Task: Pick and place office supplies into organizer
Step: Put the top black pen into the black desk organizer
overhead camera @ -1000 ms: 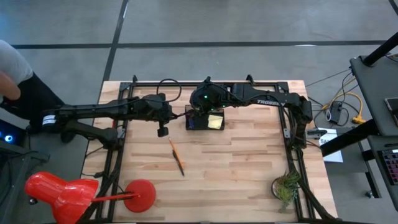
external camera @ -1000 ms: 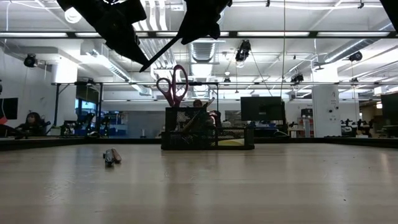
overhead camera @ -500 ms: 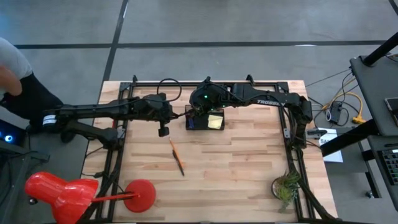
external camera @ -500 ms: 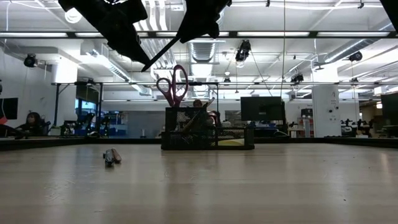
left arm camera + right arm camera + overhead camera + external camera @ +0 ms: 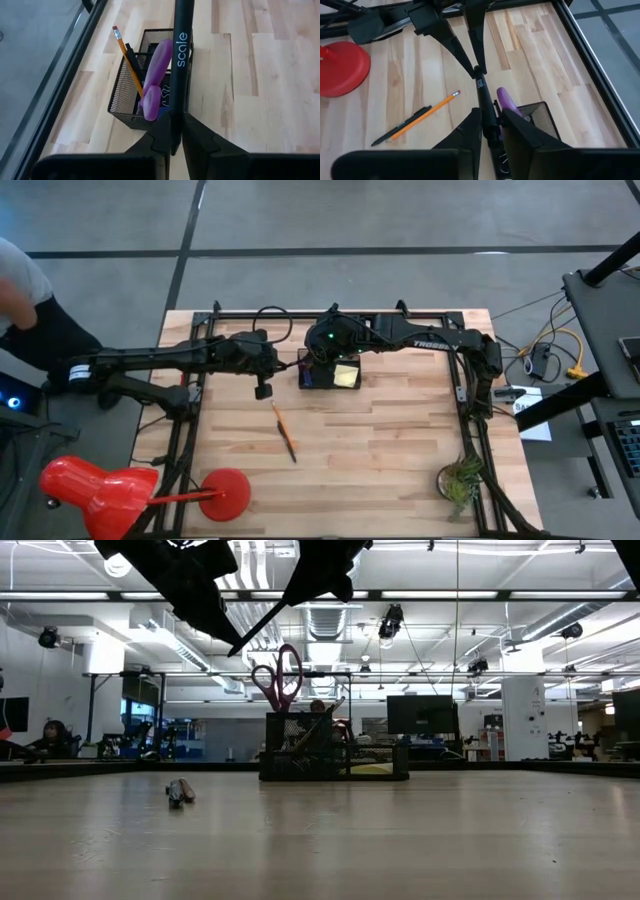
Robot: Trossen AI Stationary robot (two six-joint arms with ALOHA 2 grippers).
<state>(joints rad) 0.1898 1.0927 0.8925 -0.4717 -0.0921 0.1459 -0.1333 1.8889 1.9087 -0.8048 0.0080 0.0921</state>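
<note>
A black pen (image 5: 181, 50) printed "scale" hangs in the air between both grippers, above and left of the organizer. My left gripper (image 5: 175, 120) is shut on one end and my right gripper (image 5: 490, 112) on the other. In the low view the pen (image 5: 260, 628) slants up from the left gripper (image 5: 232, 640) to the right gripper (image 5: 300, 590). The black mesh organizer (image 5: 330, 372) stands on the table with purple scissors (image 5: 155, 75), a pencil (image 5: 127, 55), dark pens and a yellow pad (image 5: 347, 373) in it. An orange pencil (image 5: 282, 428) and a dark pen (image 5: 402, 127) lie on the table. My left gripper pinches the pen's lower end (image 5: 173, 127) between its two fingers, and the pen runs on along them past the tips. It comes from the table's left. The pen is lifted clear and slants upward toward the other gripper. My right gripper pinches the pen's upper part (image 5: 489, 117) between its two fingers, with the pen lying along them. It comes from the table's right, above the organizer. The pen reaches forward to the left gripper's fingertips (image 5: 470, 65), clear of the table.
A red stand (image 5: 228, 490) sits at the near left corner and a small plant (image 5: 460, 480) at the near right. Black frame rails (image 5: 470, 395) border the table. Bare wood lies near the organizer. A person (image 5: 50, 735) sits in the room behind.
</note>
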